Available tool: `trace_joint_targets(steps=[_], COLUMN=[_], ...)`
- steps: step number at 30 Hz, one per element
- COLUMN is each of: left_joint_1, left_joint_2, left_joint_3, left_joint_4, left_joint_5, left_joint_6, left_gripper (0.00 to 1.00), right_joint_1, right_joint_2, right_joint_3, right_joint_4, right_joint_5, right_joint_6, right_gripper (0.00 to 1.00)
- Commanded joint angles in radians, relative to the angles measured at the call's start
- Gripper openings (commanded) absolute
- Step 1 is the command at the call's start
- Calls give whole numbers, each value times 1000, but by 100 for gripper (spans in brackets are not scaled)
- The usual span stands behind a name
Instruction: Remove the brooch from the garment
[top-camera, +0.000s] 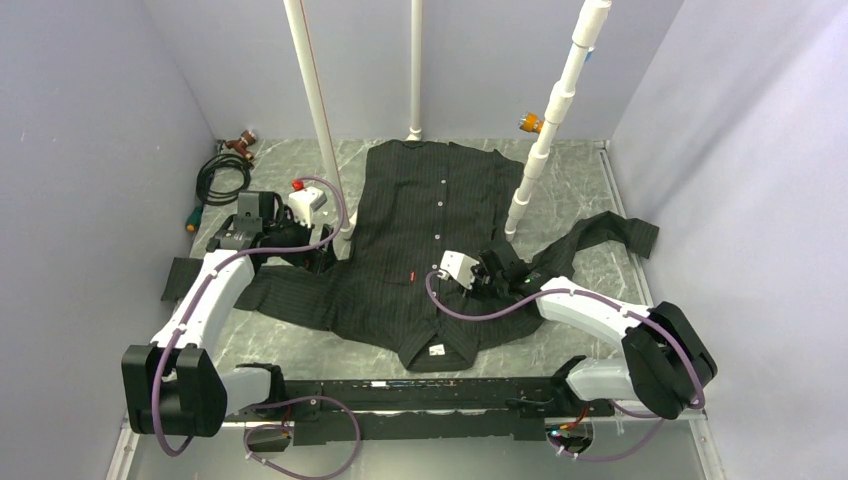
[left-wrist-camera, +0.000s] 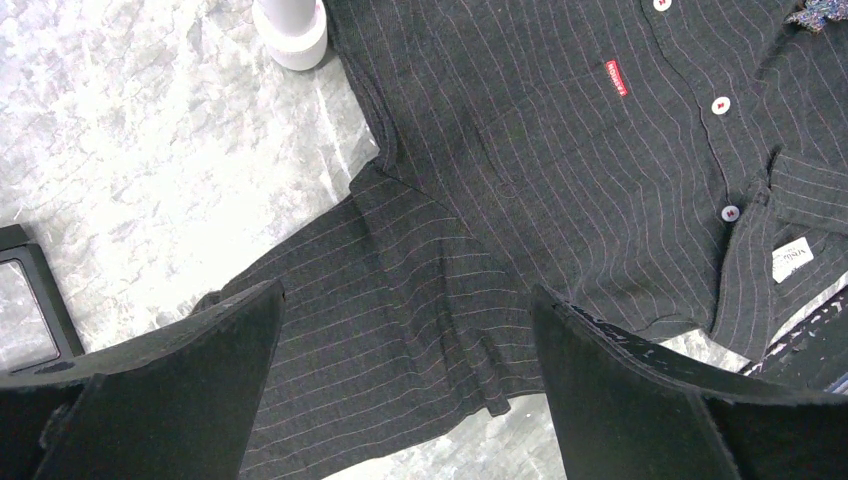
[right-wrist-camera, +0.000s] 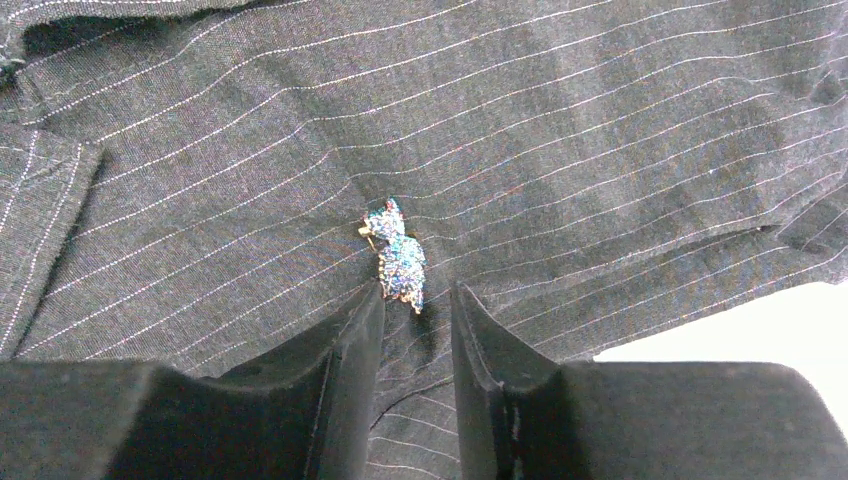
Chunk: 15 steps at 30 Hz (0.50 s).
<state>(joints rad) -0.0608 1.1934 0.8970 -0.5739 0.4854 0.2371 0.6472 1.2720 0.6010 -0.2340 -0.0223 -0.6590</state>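
Left gripper (left-wrist-camera: 405, 300): jaws wide apart, holding nothing, over the sleeve of the garment (top-camera: 400, 220), left of centre in top view. Garment lies flat, mid-frame. Right gripper (right-wrist-camera: 418, 300): jaws narrowly apart, low on the shirt front, right of centre. Brooch (right-wrist-camera: 398, 258) pinned there, lower end at the gap between the tips; contact unclear.

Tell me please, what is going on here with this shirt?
A two-armed robot works on a black pinstriped shirt lying flat on the table. The right hand is down at the brooch pinned to it, fingers narrowly apart beside the brooch's end, not gripping yet. The left hand hangs wide open above a sleeve.
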Motion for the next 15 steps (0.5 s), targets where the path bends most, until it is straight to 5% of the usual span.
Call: trace_joint_targets(steps=[1, 6, 11, 15], left_joint_1=[-5, -5, -5, -5], left_joint_2=[1, 7, 23, 20], left_joint_3=[38, 33, 33, 25], left_joint_4=[-7, -7, -12, 0], left_joint_5=[30, 43, 76, 113], left_joint_6=[-18, -15, -13, -10], left_gripper=[99, 99, 99, 99], right_joint_1=[3, 3, 3, 2], right_joint_2=[-5, 8, 9, -11], right_joint_3=[2, 16, 38, 71], right_joint_4=[59, 47, -8, -53], right_joint_5=[20, -1, -53, -81], right_joint_6=[-16, -21, -18, 8], right_gripper=[32, 21, 0, 0])
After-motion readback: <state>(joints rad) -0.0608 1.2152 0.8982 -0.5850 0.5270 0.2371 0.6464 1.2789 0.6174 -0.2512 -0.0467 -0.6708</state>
